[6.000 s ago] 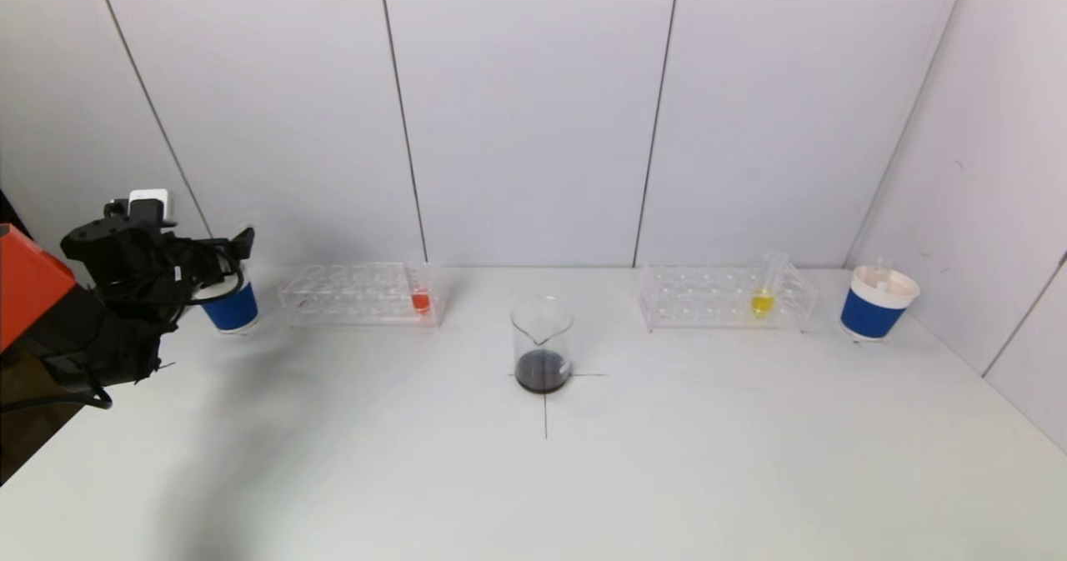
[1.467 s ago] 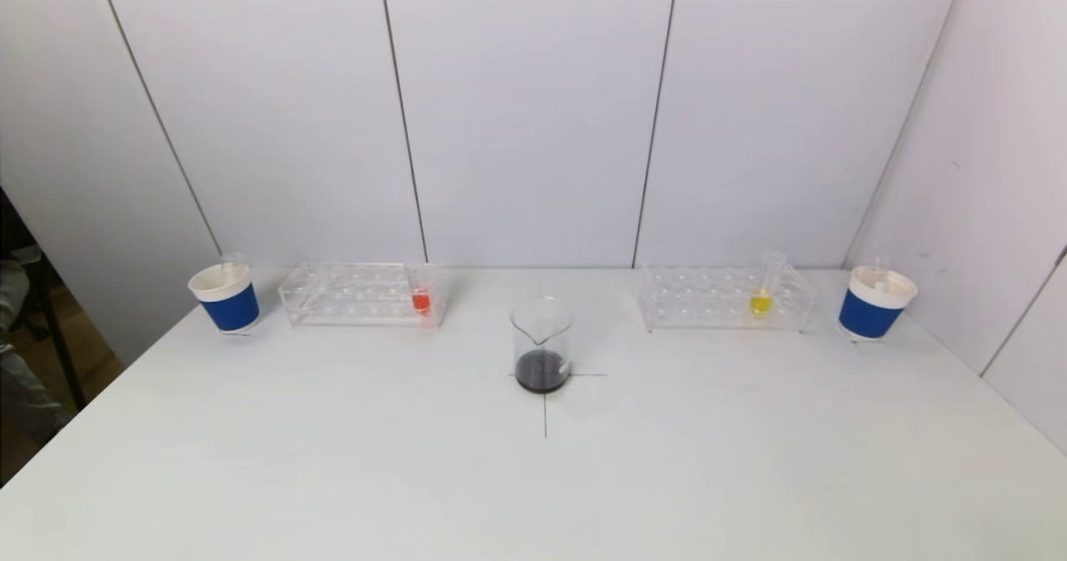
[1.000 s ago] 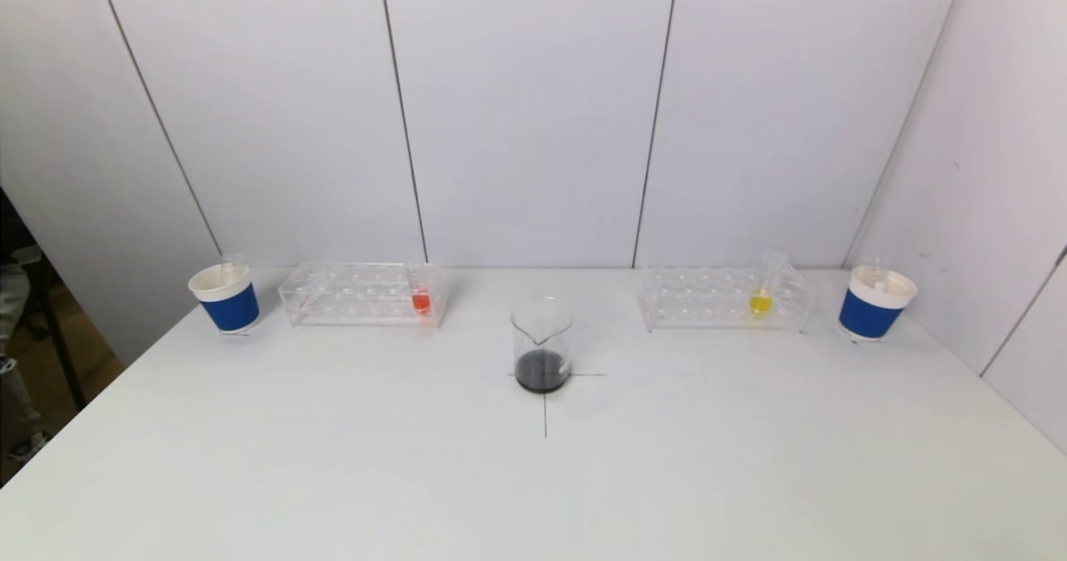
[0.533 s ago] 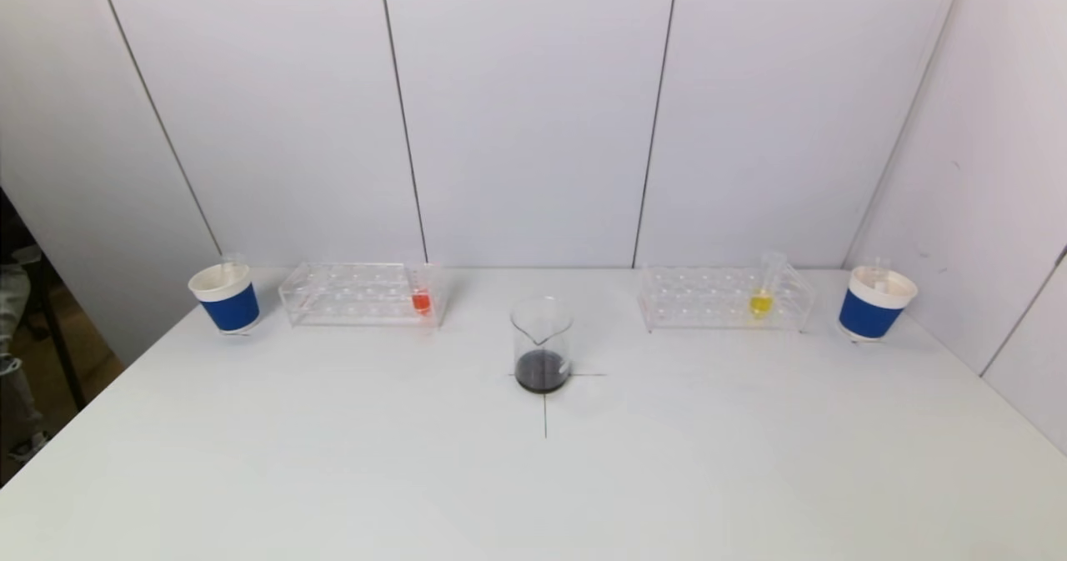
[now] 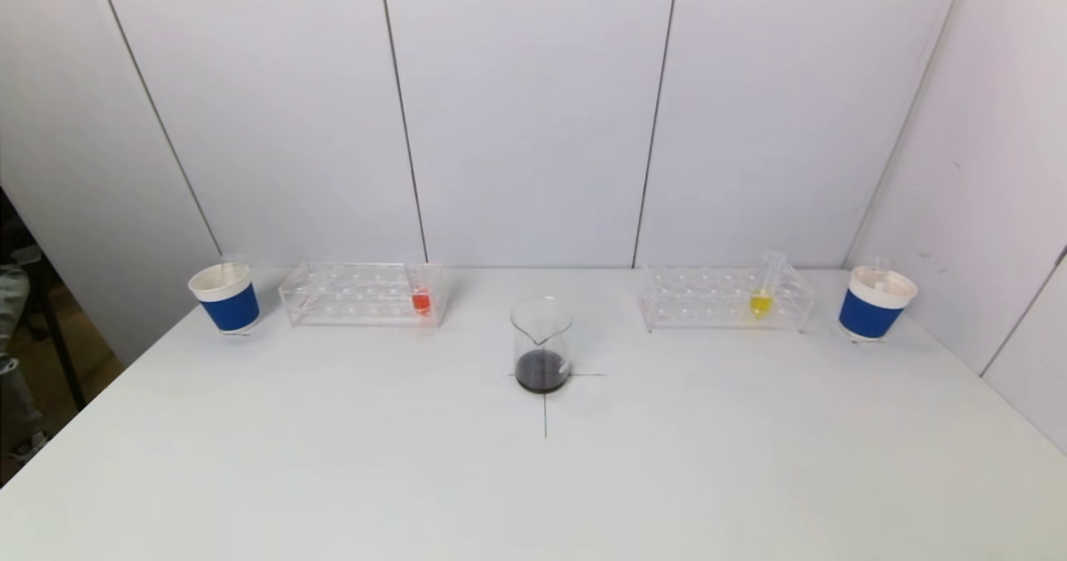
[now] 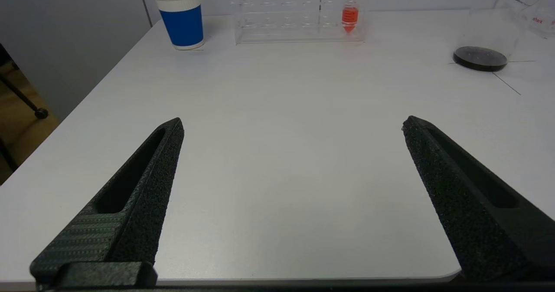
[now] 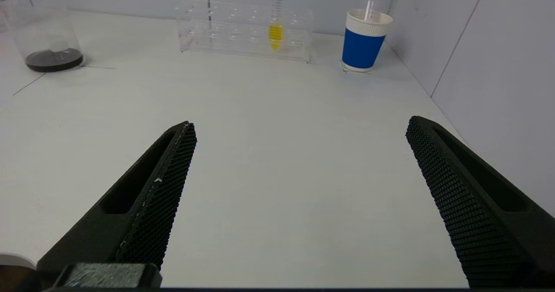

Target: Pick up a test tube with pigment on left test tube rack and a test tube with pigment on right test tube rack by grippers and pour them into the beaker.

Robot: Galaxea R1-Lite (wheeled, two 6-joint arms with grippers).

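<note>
**Both grippers wide apart at the near edge, tubes in their racks**

Head view: The white table runs from the near edge to the panelled back wall, with a side wall closing the right and an open drop along the left edge. The beaker stands at the centre on a drawn cross, dark liquid in its bottom. Far left, the left test tube rack lies along the back, holding the red tube at its right end. Far right, the right test tube rack holds the yellow tube near its right end. A left blue cup stands just beyond the left rack's outer end, a right blue cup beyond the right rack's, close to the side wall. The whole near half of the table is bare. Neither arm shows here.

Left wrist view: The left gripper sits over the near table edge, its fingers spread wide and holding nothing. Bare surface stretches from it to the left rack, the red tube upright in it, with the table's left edge close by.

Right wrist view: The right gripper is likewise at the near edge, fingers spread wide and empty. Bare table lies up to the right rack with the yellow tube upright; the side wall stands close on the right.
</note>
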